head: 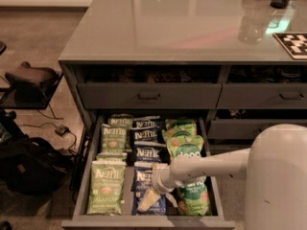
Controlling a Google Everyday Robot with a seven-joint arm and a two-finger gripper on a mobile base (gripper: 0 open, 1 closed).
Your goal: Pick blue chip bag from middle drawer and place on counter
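Blue chip bag (142,178) lies front-centre in open middle drawer (144,222), long axis front-to-back, green Kettle bag (105,186) just beside. Gripper (148,200) sits right over its near end; it's open. Counter (158,28) is above & behind.

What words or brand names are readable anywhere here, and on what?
"Kettle": left green bag, in the middle drawer.
"Kettle": blue chip bag, centre column.
"dang": right green bag, barely legible.
Smaller print: too blurred.
The claw, low over the front blue bag, shows no lettering.
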